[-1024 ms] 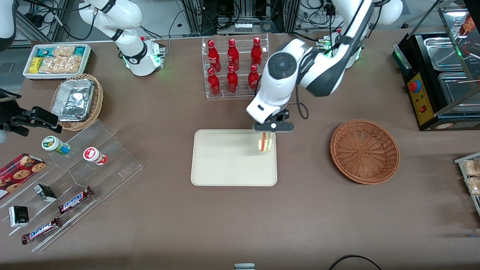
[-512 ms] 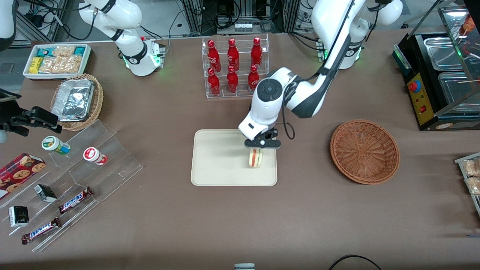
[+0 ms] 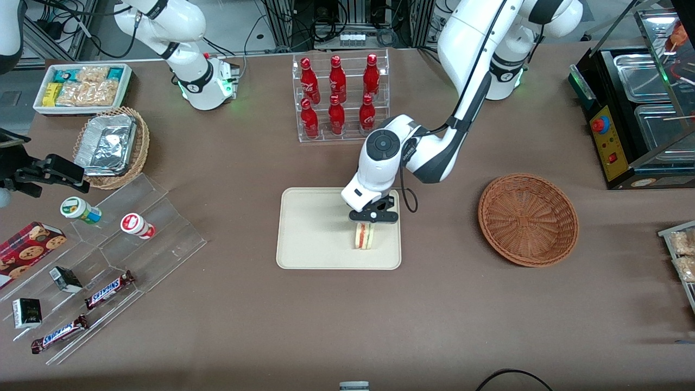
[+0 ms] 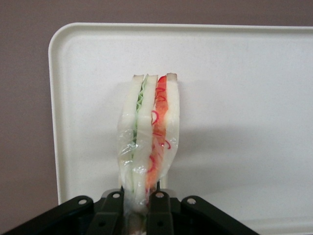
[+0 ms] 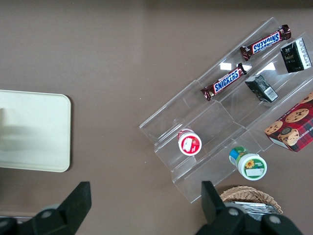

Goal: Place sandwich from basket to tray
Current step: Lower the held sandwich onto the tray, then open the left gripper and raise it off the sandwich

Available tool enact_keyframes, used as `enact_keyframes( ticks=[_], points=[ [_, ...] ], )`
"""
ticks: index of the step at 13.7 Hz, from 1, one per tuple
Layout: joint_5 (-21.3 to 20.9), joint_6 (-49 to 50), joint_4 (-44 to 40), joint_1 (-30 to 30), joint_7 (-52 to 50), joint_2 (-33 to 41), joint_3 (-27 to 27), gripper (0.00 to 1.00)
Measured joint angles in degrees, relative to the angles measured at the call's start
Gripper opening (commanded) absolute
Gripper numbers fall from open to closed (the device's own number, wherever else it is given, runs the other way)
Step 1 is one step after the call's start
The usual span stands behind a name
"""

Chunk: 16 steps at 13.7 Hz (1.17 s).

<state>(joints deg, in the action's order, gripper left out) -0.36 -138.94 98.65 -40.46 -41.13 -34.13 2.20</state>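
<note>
left arm (image 3: pixel 467 70): glossy white shells, dark grey joint bands, round grey cap with a dark centre on the wrist housing (image 3: pixel 383 145). thin black cable looped beside the wrist. green light glowed at the white base (image 3: pixel 502 76). gripper (image 3: pixel 371 221) over the tray: black, flat crossbar with one small white dot. wrist view showed its matte black fingers (image 4: pixel 157 208) and four silver screw heads across the black body.
</note>
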Motion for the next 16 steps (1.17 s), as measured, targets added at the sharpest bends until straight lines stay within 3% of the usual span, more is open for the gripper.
enact_keyframes(
  ticks=[1, 2, 4, 6, 7, 11, 16],
  points=[
    [-0.03, -0.13, -0.05, 0.00, -0.02, -0.12, -0.19, 0.28],
    [-0.32, -0.20, -0.06, 0.01, -0.04, -0.17, -0.36, 0.45],
    [-1.84, -0.22, -0.07, 0.04, -0.18, -0.37, -0.63, 0.51],
    [-2.51, -0.32, -0.07, 0.07, -0.30, -0.70, -0.74, 0.78],
    [-2.58, -0.44, -0.09, 0.07, -0.40, -0.74, -0.74, 0.99],
    [-2.90, 0.49, -2.24, 0.01, -2.33, -0.06, -0.67, 1.00],
    [-2.92, 20.38, -8.15, -0.01, -2.49, 10.28, -0.61, 1.00]
  ],
)
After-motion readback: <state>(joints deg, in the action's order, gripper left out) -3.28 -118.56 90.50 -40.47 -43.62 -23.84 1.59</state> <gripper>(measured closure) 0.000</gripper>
